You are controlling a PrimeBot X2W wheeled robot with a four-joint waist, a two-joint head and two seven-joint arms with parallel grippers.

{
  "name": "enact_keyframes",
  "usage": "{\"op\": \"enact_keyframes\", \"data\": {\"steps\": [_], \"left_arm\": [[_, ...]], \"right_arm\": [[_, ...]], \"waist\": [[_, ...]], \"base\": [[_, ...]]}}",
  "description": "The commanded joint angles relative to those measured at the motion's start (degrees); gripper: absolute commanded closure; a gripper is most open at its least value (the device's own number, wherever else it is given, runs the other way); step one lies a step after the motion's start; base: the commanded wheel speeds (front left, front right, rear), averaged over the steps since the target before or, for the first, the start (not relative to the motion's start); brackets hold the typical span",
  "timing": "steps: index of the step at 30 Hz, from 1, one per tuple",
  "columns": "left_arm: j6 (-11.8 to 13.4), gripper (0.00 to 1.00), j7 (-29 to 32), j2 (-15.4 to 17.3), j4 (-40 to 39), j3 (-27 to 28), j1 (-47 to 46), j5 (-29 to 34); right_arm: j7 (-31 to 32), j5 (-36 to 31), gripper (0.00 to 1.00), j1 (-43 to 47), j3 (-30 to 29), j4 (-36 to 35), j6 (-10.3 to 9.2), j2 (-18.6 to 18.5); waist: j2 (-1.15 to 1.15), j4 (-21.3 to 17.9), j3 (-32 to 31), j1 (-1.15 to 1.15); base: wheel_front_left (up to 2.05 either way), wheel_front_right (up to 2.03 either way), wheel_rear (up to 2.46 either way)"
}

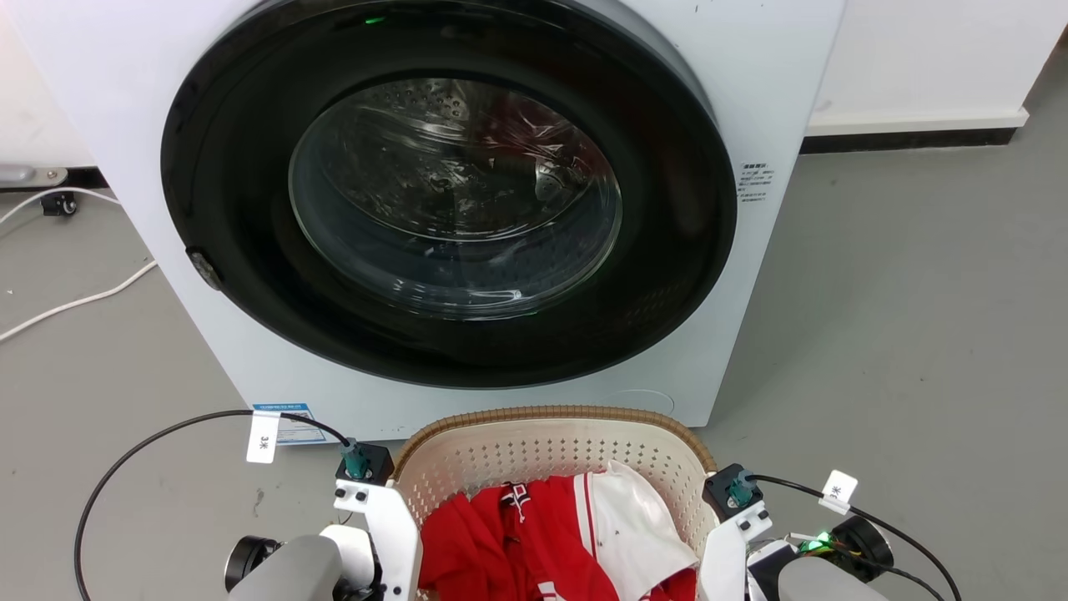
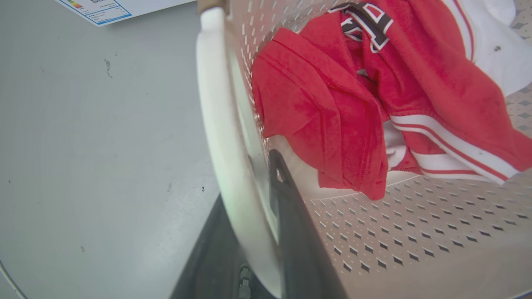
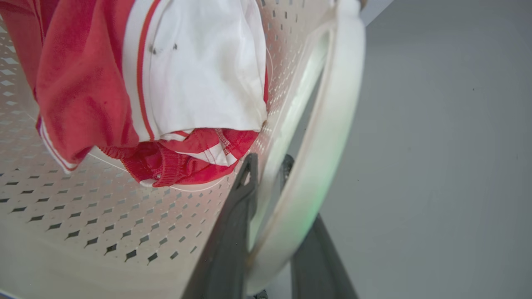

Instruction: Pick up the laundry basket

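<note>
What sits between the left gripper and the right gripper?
In the head view, the cream-white perforated plastic laundry basket, holding red-and-white clothes. Wrist views: left gripper and right gripper each straddle a white loop handle.

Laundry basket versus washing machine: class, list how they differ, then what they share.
The laundry basket is far smaller than the washing machine behind it. The basket is cream perforated plastic with a brown woven-look rim; the washer is smooth white with a black round door. The basket is open-topped, holding red and white clothes; the washer's door is shut. Both are pale-bodied.
</note>
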Motion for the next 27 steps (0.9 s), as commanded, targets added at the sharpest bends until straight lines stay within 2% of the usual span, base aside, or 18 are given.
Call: {"op": "enact_keyframes", "data": {"steps": [1, 27], "left_arm": [[-0.5, 1.0, 0.2, -0.5, -1.1, -0.5, -0.4, -0.7], [-0.5, 1.0, 3.8, 0.4, -0.5, -6.2, 0.2, -7.5]], "right_arm": [[0.1, 0.6, 1.0, -0.5, 1.8, -0.2, 0.78, 0.9], [1.2, 12.5, 1.0, -1.8, 13.5, 1.4, 0.78, 0.3]], "waist": [[-0.01, -0.2, -0.3, 0.01], [-0.01, 0.0, -2.9, 0.01]], "base": [[0.0, 0.0, 0.0], [0.0, 0.0, 0.0]]}}
